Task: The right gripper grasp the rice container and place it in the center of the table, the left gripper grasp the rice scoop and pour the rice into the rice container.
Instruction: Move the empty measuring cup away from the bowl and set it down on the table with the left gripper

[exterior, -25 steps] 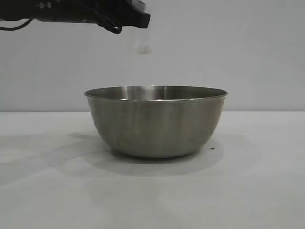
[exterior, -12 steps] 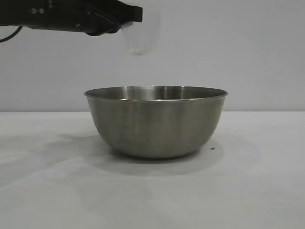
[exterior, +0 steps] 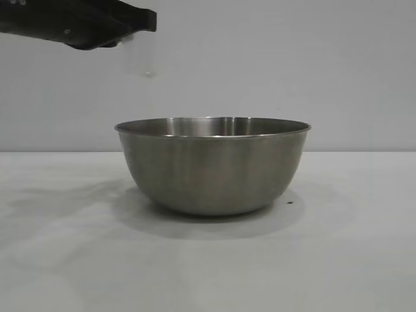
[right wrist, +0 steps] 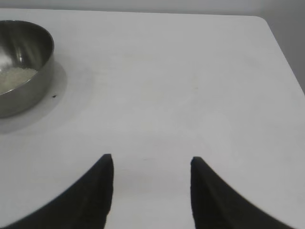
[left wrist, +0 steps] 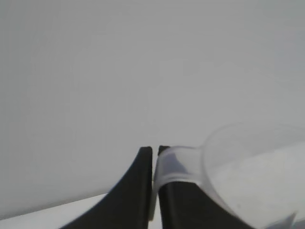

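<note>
The rice container (exterior: 212, 166), a big steel bowl, stands on the white table (exterior: 65, 260). High above its left rim my left gripper (exterior: 153, 21) is shut on the handle of the clear rice scoop (exterior: 144, 55), which shows only faintly against the wall. In the left wrist view, the fingers (left wrist: 138, 191) of the left gripper (left wrist: 154, 151) pinch the scoop's handle (left wrist: 176, 164), and the cup (left wrist: 248, 176) juts out beside them. White rice (right wrist: 16, 76) lies inside the bowl (right wrist: 28, 90). Away from the bowl, my right gripper (right wrist: 151, 160) hovers open over bare table.
A small dark speck (exterior: 290, 201) lies on the table by the bowl's right side. The table's far edge and rounded corner (right wrist: 259, 19) show in the right wrist view. A plain grey wall stands behind.
My left gripper has carried the scoop leftward, from above the bowl's middle to above its left rim. The bowl and the right gripper have not moved.
</note>
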You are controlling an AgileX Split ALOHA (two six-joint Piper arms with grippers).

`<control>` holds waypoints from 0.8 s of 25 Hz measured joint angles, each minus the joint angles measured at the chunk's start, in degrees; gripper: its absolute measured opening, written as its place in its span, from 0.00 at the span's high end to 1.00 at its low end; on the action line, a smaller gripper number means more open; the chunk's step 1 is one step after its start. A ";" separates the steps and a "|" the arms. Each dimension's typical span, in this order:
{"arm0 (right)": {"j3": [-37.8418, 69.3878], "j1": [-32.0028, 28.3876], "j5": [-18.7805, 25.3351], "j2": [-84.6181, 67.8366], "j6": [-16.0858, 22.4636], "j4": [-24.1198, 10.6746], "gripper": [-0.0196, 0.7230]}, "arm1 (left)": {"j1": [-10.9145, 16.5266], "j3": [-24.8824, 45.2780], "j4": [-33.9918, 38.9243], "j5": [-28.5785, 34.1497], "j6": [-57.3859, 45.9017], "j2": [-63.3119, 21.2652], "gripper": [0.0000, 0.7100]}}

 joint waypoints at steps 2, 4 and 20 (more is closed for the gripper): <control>0.00 0.00 0.00 0.00 0.00 0.00 0.54 | 0.00 1.31 -1.50 0.00 0.38 -0.28 1.00; 0.00 0.00 0.00 0.00 0.00 0.00 0.54 | 0.00 2.25 -2.36 0.00 0.44 -0.43 1.00; 0.00 0.00 0.00 0.00 0.00 0.00 0.54 | 0.00 4.85 -5.11 0.00 -1.02 3.17 1.00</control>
